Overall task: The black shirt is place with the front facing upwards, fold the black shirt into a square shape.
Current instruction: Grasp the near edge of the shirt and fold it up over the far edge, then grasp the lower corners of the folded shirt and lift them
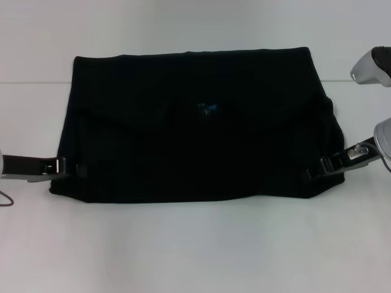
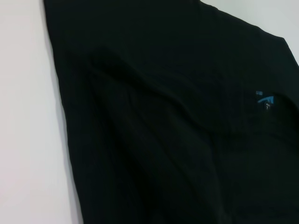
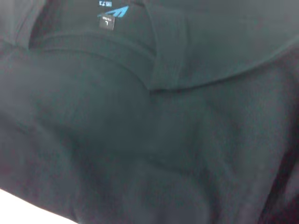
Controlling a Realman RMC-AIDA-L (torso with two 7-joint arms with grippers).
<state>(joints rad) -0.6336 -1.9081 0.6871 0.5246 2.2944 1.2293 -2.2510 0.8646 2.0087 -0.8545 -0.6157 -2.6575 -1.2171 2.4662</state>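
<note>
The black shirt point(image 1: 189, 122) lies on the white table point(image 1: 195, 250) as a wide, flat rectangle, folded over itself. Its small blue neck label point(image 1: 206, 108) shows near the middle. The chest letters are hidden. My left gripper point(image 1: 78, 169) is at the shirt's left edge near the front corner. My right gripper point(image 1: 310, 171) is at the right edge near the front corner. The left wrist view shows wrinkled black cloth point(image 2: 177, 130) with the label point(image 2: 265, 100). The right wrist view shows the collar and label point(image 3: 111, 14).
A strip of bare white table runs in front of the shirt and along both sides. A grey part of the right arm point(image 1: 372, 67) hangs at the far right. A thin dark cable point(image 1: 6, 200) lies at the left edge.
</note>
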